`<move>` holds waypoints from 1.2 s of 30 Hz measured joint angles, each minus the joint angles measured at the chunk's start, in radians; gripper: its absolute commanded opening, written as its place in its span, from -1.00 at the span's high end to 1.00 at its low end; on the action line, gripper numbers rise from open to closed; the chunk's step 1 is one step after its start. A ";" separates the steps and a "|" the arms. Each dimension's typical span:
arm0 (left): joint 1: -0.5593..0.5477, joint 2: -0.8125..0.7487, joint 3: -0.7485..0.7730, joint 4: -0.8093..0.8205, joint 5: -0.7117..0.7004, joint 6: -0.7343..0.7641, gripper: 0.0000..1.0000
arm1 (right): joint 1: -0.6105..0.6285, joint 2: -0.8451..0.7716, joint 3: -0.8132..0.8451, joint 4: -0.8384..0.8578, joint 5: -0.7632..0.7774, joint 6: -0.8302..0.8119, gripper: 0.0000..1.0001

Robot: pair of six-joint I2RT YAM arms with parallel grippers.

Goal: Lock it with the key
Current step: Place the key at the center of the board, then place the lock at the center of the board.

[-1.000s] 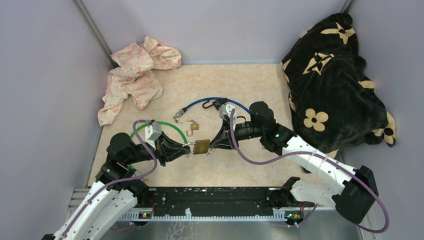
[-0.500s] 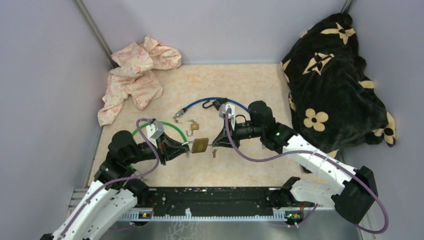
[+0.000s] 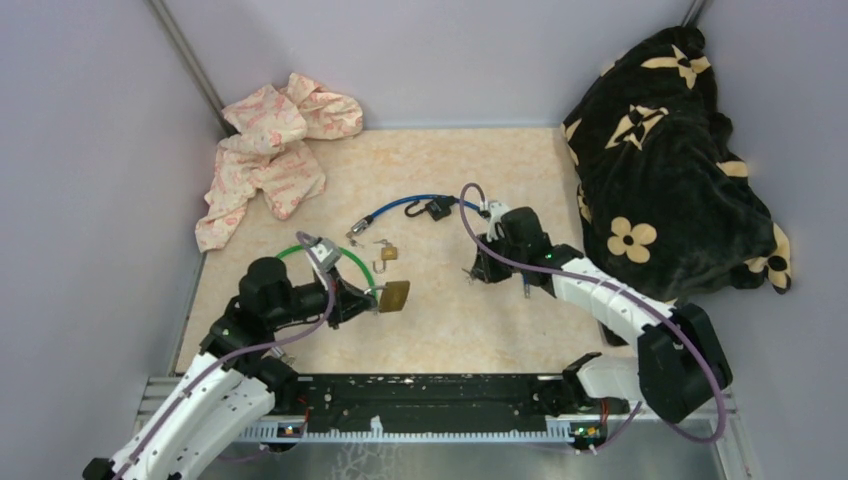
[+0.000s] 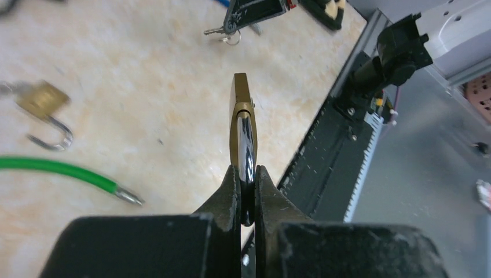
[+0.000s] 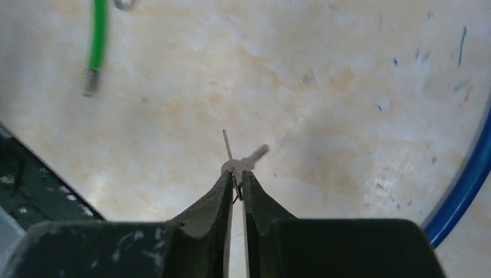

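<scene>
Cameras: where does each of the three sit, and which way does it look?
Top external: above and behind, looking down on the table; both arms show.
Left wrist: on the left arm, looking along the left pincer shut on the padlock.
Right wrist: on the right arm, looking down past the right pincer pinching the key.
Shared: both wrist views catch the green cable.

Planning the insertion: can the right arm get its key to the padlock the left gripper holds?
Probably yes: only bare table lies between its key and the padlock, whose body juts free of the left gripper.
</scene>
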 measured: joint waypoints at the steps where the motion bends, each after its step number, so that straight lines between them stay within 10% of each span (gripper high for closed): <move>1: 0.000 0.016 -0.026 0.007 0.015 -0.027 1.00 | -0.008 0.017 -0.026 -0.005 0.018 0.025 -0.61; 3: 0.000 0.048 -0.068 0.029 0.039 -0.073 1.00 | -0.019 0.043 -0.073 -0.028 0.052 0.062 -0.96; 10: 0.000 0.100 -0.121 0.131 0.102 -0.179 1.00 | 0.136 -0.033 -0.072 -0.058 0.130 -0.036 -0.97; 17: 0.013 0.089 -0.121 0.199 0.143 -0.233 1.00 | 0.514 -0.351 -0.154 0.316 0.058 -0.362 -0.97; 25: 0.031 0.073 -0.121 0.202 0.163 -0.260 1.00 | 0.624 -0.191 -0.164 0.457 0.098 -0.588 -0.97; 36: 0.044 0.066 -0.130 0.226 0.175 -0.291 1.00 | 0.650 -0.056 -0.148 0.569 0.233 -0.696 -0.39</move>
